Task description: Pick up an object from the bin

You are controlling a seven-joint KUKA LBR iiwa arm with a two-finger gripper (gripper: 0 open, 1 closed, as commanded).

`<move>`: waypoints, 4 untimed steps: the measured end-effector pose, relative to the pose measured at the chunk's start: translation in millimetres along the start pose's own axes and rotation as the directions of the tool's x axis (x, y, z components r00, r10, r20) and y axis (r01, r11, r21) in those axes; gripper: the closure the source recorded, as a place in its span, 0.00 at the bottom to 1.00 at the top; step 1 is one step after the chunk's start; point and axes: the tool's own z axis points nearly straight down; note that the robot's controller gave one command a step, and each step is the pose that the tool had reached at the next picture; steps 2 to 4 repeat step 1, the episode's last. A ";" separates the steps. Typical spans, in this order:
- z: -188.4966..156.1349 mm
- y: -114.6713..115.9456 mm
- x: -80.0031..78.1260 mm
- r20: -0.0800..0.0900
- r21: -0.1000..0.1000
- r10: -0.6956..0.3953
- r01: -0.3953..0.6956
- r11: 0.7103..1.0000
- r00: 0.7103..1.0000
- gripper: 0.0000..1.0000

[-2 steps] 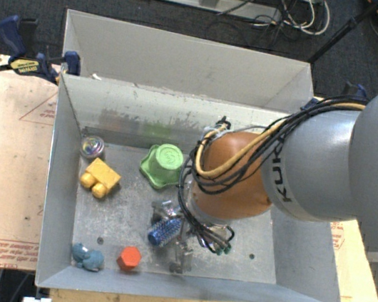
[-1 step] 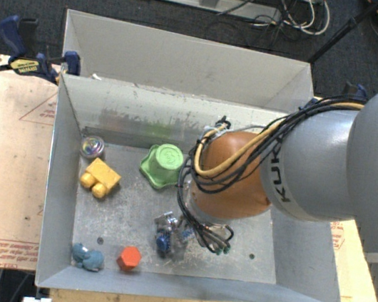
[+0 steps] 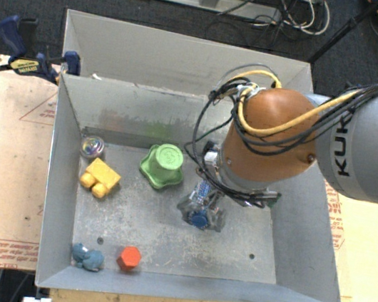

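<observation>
Tool (image 3: pixel 200 211) | is seen low over middle of bin (image 3: pixel 64 161), beside green cup (image 3: pixel 163 166) | small blue thing (image 3: pixel 199 220) is seen at its tip | grip cannot be told

Small blue rounded thing (image 3: pixel 198 220) sits on the bin (image 3: pixel 228 258) floor, front-left.

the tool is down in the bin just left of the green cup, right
Not quite. The camera view shows the tool down in the bin just right of the green cup, not left of it.
</observation>
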 end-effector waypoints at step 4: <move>-81.1 -1.8 -13.7 0.004 0.004 0.019 -0.019 1.000 1.000 1.00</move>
